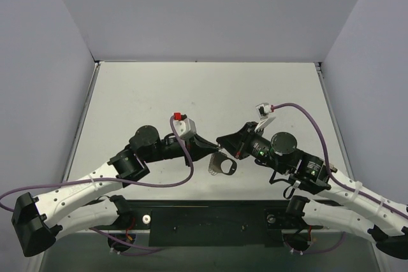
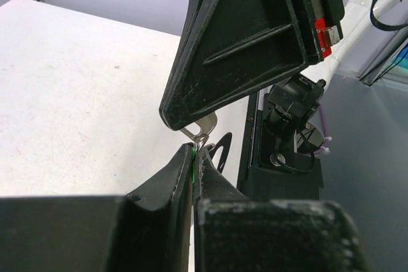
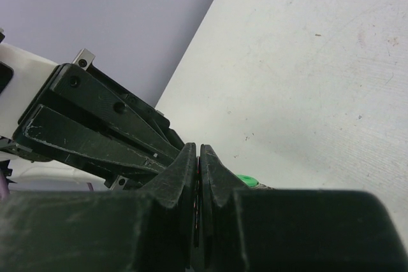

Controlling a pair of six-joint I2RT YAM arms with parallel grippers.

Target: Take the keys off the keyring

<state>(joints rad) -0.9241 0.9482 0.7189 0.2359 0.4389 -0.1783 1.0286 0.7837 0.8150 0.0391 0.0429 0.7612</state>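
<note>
Closest to the lens, my left pincer (image 2: 194,169) is closed on thin wire, I judge the keyring (image 1: 222,165), hanging just under mid-frame. My right pincer (image 3: 199,157) is pinched shut on a silvery key (image 2: 203,128). Better to slide the key along the coil than to pull. Room lies over the surface (image 1: 191,93) toward the upper frame; its near edge is close below.

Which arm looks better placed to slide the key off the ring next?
Probably right. The right gripper seems shut on the flat silver key, while the left gripper pins the thin keyring, so the right could pull the key free. Both grips are partly hidden.
</note>
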